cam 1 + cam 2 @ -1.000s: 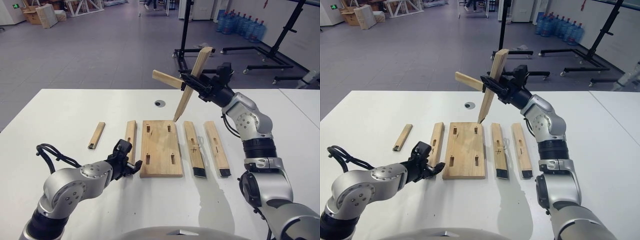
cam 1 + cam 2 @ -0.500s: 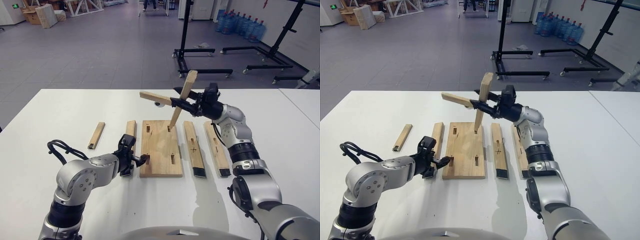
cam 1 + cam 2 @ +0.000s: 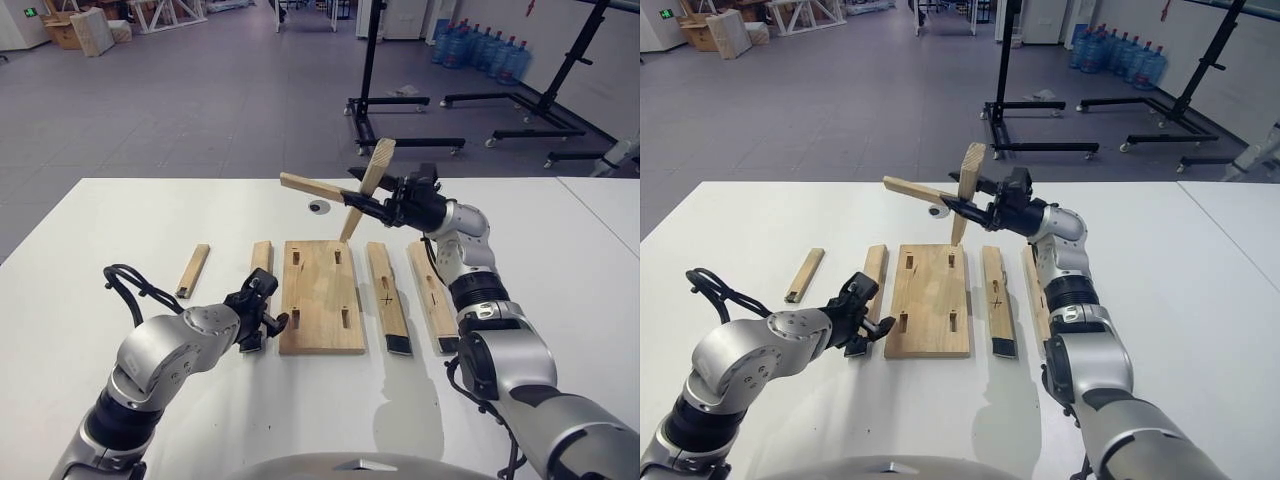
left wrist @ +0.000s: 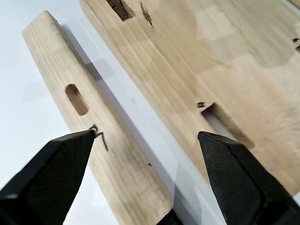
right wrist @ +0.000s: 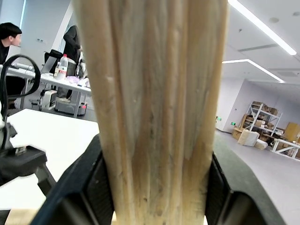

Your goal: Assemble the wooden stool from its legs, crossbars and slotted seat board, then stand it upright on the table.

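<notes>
Head view: your right gripper point(image 3: 358, 200) clamps a pale leg point(image 3: 373, 178), with a crossbar point(image 3: 308, 186) jutting from it, at the slotted board point(image 3: 322, 300)'s far end. A pen cross marks one flat leg point(image 3: 386, 298).
Left wrist: your left gripper point(image 4: 146, 135) gapes over the neighbouring leg point(image 4: 70, 79).
Right wrist: grainy wood sits between fingers point(image 5: 89, 197).

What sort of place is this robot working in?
Probably a big lab or workshop hall: a wide grey floor, black equipment stands, and blue water jugs by the far wall.
</notes>
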